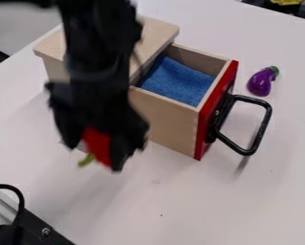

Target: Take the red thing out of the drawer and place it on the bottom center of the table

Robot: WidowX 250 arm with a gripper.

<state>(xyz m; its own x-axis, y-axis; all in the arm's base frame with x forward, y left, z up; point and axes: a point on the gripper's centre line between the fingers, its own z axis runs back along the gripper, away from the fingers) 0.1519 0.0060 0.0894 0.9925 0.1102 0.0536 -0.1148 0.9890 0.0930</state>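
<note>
A black gripper (96,152) pinches the red thing (98,145) between its fingers over the white surface (180,206), out of the drawer (167,122) and in the left half of the camera view. A green stem (85,160) pokes out below the blurred fingers. Behind the arm, the wooden box (156,32) has its drawer pulled open, a blue cloth (177,81) lying inside and a black handle (263,129) jutting from the red front. A purple eggplant (260,83) with a green cap lies on the surface near the handle.
</note>
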